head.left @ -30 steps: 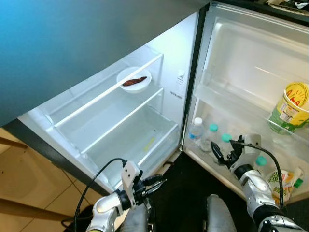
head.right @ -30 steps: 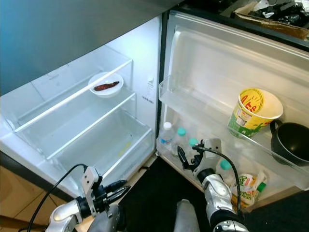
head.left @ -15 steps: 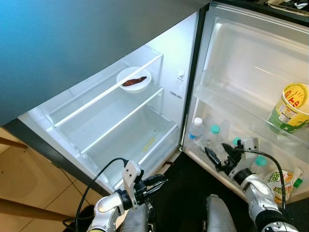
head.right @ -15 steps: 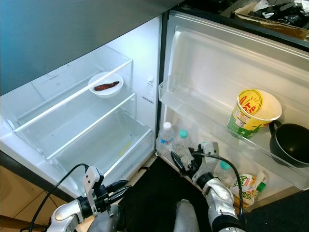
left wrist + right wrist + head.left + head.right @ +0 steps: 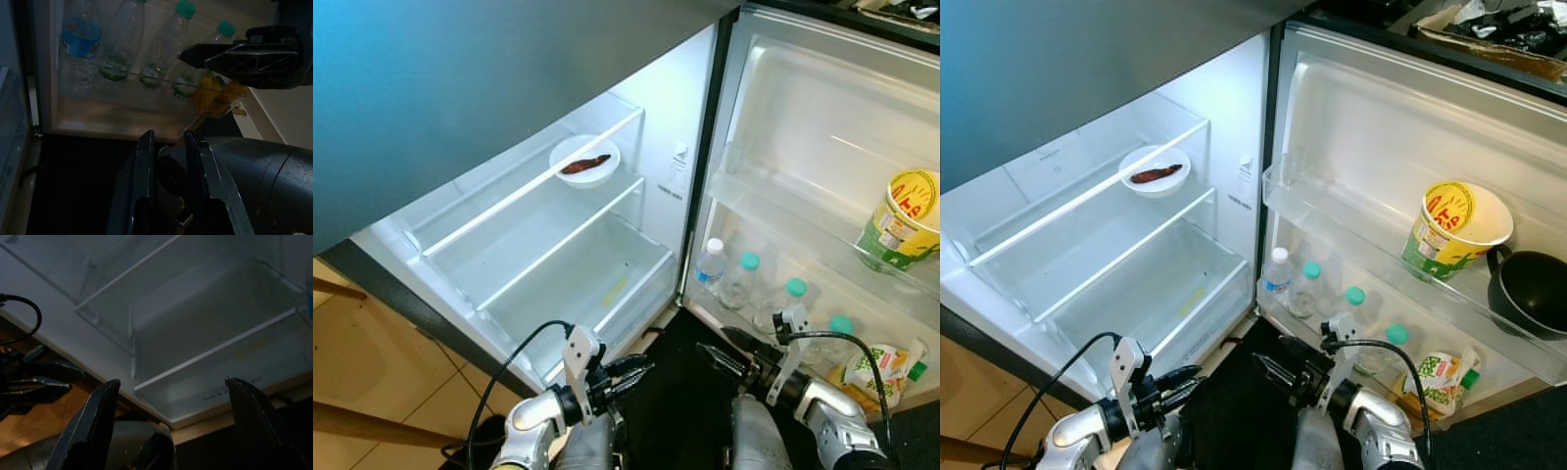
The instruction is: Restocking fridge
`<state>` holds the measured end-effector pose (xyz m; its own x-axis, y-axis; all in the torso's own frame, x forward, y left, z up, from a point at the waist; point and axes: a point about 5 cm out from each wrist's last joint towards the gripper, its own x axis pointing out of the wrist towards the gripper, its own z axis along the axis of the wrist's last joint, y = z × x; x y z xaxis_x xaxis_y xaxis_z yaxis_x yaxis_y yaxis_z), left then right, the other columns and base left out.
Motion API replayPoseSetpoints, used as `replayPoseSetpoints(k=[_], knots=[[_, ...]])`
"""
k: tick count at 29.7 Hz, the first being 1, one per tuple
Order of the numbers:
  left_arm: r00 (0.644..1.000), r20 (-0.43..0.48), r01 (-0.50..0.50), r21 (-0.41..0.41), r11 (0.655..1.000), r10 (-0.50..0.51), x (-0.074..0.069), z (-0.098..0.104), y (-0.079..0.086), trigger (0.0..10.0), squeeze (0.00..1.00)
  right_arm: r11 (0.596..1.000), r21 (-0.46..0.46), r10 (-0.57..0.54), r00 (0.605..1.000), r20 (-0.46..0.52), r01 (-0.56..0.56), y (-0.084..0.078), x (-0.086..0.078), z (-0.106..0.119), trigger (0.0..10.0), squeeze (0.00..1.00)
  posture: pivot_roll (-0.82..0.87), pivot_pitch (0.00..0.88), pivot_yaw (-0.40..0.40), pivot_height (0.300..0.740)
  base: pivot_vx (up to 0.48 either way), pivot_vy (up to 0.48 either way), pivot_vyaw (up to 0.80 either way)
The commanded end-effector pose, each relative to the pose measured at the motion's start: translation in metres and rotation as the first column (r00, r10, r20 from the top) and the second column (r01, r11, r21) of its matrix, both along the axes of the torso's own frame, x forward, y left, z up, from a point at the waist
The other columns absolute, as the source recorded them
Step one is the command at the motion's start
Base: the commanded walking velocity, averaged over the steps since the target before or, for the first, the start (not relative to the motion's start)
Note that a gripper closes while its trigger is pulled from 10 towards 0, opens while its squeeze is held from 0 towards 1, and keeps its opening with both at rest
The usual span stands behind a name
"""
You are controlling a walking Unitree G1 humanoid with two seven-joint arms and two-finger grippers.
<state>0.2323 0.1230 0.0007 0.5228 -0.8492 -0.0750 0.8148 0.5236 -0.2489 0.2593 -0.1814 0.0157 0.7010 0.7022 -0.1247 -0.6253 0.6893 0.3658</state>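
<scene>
Several clear water bottles stand in the bottom shelf of the open fridge door: one with a white cap and blue label [image 5: 710, 266], then three with green caps [image 5: 741, 281] [image 5: 785, 305] [image 5: 837, 333]. My right gripper [image 5: 722, 349] hangs low in front of that shelf, apart from the bottles, open and empty. Its wide-spread fingers [image 5: 100, 411] point toward the fridge's bottom drawer [image 5: 220, 333]. My left gripper [image 5: 636, 370] is low before the fridge body, its fingers [image 5: 146, 161] slightly parted with nothing between them.
A white plate [image 5: 599, 172] with a reddish-brown piece sits on the upper fridge shelf. The middle door shelf holds a yellow-green noodle cup [image 5: 904, 220] and a black pot [image 5: 1528, 294]. A green-yellow snack packet [image 5: 876, 367] lies beside the bottles. The lower shelves are bare.
My right gripper has drawn back from the green-capped bottles, down and toward me, staying open. The left gripper has hardly moved.
</scene>
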Motion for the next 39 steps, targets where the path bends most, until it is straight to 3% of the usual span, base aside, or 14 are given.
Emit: replayPoseSetpoints(k=[1, 8, 12, 19, 27, 31, 32, 37, 39], knots=[[0.999, -0.029, -0.018, -0.013, 1.0, 0.018, -0.003, -0.004, -0.001, 10.0, 0.0, 0.998, -0.041, -0.043, 0.996, -0.083, 0.04, -0.012, -0.012, -0.015, 10.0, 0.0, -0.02, 0.154, 0.0, 0.626, 0.0, 0.0, 0.0], [0.999, -0.031, -0.04, -0.012, 0.999, 0.039, -0.001, -0.004, 0.001, 10.0, 0.0, 0.98, -0.115, -0.18, 0.964, -0.195, 0.16, -0.036, -0.029, -0.032, 10.0, 0.0, -0.03, 0.142, -0.005, 0.626, 0.0, 0.0, 0.0], [0.997, -0.036, -0.064, -0.004, 0.998, 0.064, 0.001, -0.004, 0.006, 10.0, 0.0, 0.952, -0.223, -0.272, 0.915, -0.298, 0.21, -0.049, -0.048, -0.05, 10.0, 0.0, -0.03, 0.137, -0.008, 0.626, 0.0, 0.0, 0.0], [0.994, -0.045, -0.101, 0.013, 0.995, 0.102, 0.001, -0.007, 0.014, 10.0, 0.0, 0.913, -0.322, -0.368, 0.848, -0.381, 0.251, -0.06, -0.067, -0.066, 10.0, 0.0, -0.03, 0.133, -0.009, 0.626, 0.0, 0.0, 0.0], [0.985, -0.089, -0.148, 0.036, 0.988, 0.151, -0.002, -0.013, 0.021, 10.0, 0.0, 0.887, -0.326, -0.446, 0.79, -0.422, 0.327, -0.065, -0.081, -0.074, 10.0, 0.0, -0.04, 0.124, -0.008, 0.64, 0.0, 0.0, 0.0], [0.938, -0.175, -0.291, 0.077, 0.953, 0.301, -0.003, -0.024, 0.035, 10.0, 0.0, 0.863, -0.366, -0.488, 0.76, -0.43, 0.347, -0.064, -0.086, -0.079, 10.0, 0.0, -0.03, 0.111, -0.009, 0.658, 0.0, 0.0, 0.0], [0.904, -0.219, -0.357, 0.088, 0.93, 0.368, -0.005, -0.029, 0.041, 10.0, 0.0, 0.85, -0.393, -0.508, 0.744, -0.434, 0.352, -0.064, -0.088, -0.082, 10.0, 0.0, -0.04, 0.107, -0.011, 0.668, 0.0, 0.0, 0.0], [0.87, -0.267, -0.402, 0.105, 0.91, 0.415, -0.011, -0.035, 0.046, 10.0, 0.0, 0.84, -0.409, -0.524, 0.73, -0.439, 0.356, -0.063, -0.091, -0.084, 10.0, 0.0, -0.04, 0.098, -0.011, 0.682, 0.0, 0.0, 0.0], [0.847, -0.305, -0.399, 0.173, 0.9, 0.435, -0.019, -0.044, 0.046, 10.0, 0.0, 0.829, -0.417, -0.543, 0.712, -0.445, 0.372, -0.063, -0.093, -0.085, 10.0, 0.0, -0.05, 0.092, -0.011, 0.691, 0.0, 0.0, 0.0]])
